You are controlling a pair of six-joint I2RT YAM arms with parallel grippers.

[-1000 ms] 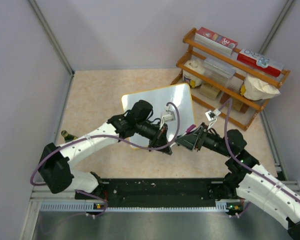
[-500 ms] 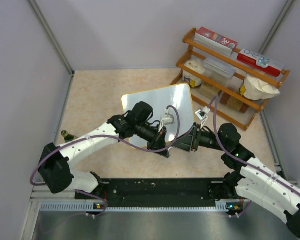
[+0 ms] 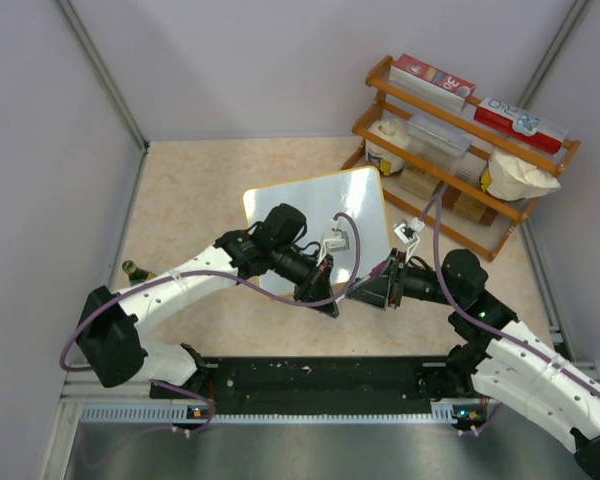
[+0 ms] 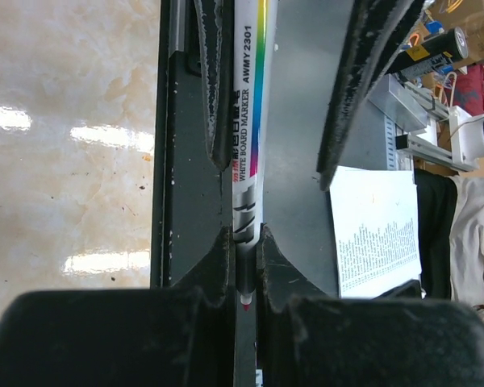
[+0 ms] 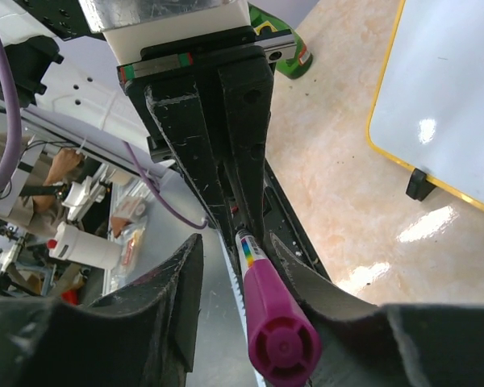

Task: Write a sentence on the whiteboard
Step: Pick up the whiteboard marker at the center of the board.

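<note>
The whiteboard (image 3: 315, 205), white with a yellow frame, lies on the table past both grippers; its corner and black clip foot show in the right wrist view (image 5: 444, 105). My left gripper (image 3: 325, 300) (image 4: 246, 250) is shut on a white whiteboard marker (image 4: 246, 121) with a rainbow stripe, its red tip poking out between the pads. The marker's magenta end (image 5: 278, 339) sits between the fingers of my right gripper (image 3: 368, 290) (image 5: 236, 246). That gripper is open, with a gap on the left side and the right finger close against the magenta end.
A wooden shelf rack (image 3: 460, 150) with boxes and a bag stands at the back right, close to the whiteboard. A small green object (image 3: 132, 268) lies at the left wall. A black rail (image 3: 310, 375) runs along the near edge.
My right gripper has closed partway over the marker's magenta end. The left arm and the whiteboard have stayed put.
</note>
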